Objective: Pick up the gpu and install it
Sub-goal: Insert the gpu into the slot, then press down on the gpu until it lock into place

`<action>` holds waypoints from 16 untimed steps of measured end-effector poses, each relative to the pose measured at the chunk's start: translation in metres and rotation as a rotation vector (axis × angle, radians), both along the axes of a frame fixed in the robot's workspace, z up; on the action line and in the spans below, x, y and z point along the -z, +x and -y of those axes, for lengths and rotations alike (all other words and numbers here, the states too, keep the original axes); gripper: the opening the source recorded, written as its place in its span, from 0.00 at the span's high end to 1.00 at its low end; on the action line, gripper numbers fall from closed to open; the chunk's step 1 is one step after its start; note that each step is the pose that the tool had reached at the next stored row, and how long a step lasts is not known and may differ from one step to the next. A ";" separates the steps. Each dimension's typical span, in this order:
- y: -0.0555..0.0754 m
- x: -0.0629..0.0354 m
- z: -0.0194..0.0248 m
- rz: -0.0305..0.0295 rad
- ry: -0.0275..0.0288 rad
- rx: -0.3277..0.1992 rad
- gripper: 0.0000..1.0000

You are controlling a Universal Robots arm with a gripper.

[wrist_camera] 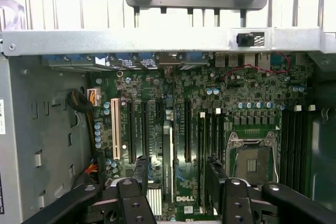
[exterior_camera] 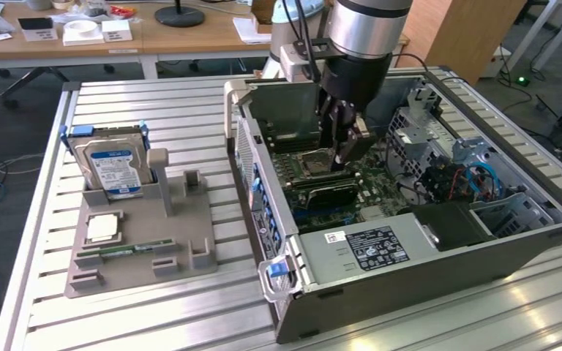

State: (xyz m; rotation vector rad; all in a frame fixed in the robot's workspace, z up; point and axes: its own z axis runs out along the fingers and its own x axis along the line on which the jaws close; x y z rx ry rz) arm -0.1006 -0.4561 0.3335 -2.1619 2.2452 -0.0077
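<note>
The gpu [wrist_camera: 167, 161] is seated upright in the motherboard [wrist_camera: 210, 114], directly beneath and between the spread fingers [wrist_camera: 140, 174].

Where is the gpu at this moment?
In the exterior view the gpu stands on edge on the motherboard inside the computer case, just under the open gripper, right of the hard drive.

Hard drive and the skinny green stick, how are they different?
The hard drive stands upright; the RAM stick lies low. The hard drive is wide and silver with a blue-white label; the RAM stick is slim and green. Both sit in the gray holder.
</note>
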 end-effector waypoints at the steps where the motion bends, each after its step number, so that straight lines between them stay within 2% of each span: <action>1: 0.000 0.0000 0.0000 0.0000 0.0000 0.000 0.43; 13: 0.000 -0.0001 0.0000 0.0000 -0.0002 0.000 0.43; 14: 0.000 -0.0001 0.0000 0.0000 -0.0001 0.000 0.45; 16: 0.000 -0.0001 0.0000 0.0000 -0.0001 0.000 0.57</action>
